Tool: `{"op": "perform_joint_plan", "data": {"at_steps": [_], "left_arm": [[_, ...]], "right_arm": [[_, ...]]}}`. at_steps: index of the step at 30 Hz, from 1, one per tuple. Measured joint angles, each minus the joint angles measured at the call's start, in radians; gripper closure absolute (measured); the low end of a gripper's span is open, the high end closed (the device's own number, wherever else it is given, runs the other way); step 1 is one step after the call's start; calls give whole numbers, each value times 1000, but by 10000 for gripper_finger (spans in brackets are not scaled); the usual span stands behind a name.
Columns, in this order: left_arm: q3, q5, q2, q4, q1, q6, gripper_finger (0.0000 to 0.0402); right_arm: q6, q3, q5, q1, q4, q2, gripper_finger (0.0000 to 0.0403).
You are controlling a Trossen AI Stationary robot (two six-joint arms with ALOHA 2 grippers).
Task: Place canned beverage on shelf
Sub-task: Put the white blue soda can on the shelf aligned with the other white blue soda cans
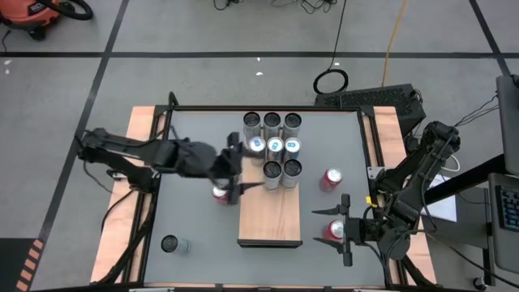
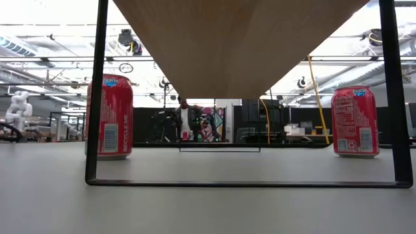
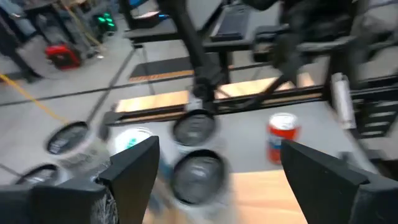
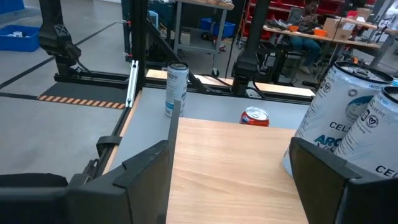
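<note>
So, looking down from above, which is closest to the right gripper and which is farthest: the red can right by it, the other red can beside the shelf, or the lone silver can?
From the right gripper, open, in the high view:
1. Red can between its fingers, nearest.
2. Red can on the table right of the shelf.
3. Lone silver can at the table's near-left, farthest.

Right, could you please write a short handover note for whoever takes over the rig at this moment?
Left gripper: open, empty, at the left edge of the shelf, beside a red can standing on the table.
Right gripper: open, empty, off the shelf's right side, over a second red can.
Done: eight cans stand grouped at one end of the shelf.
Left: both those red cans, a third red can and a silver can are on the table, not shelved.
</note>
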Motion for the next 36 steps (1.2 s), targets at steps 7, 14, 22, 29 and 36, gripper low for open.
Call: {"op": "perform_joint_plan", "data": {"at_steps": [7, 14, 22, 29, 36], "left_arm": [[0, -66, -45, -139, -153, -182, 75], [-1, -120, -28, -252, -373, -310, 75], [-2, -129, -27, -582, -513, -703, 75], [-1, -28, -18, -829, -571, -1029, 75], [-1, 114, 43, -924, -622, -1206, 75]], "right_arm": [[29, 0, 0, 0, -29, 0, 135], [26, 0, -22, 0, -41, 0, 136], [37, 0, -68, 0, -48, 7, 136], [37, 0, -78, 0, -54, 27, 136], [37, 0, -78, 0, -58, 48, 136]]}}
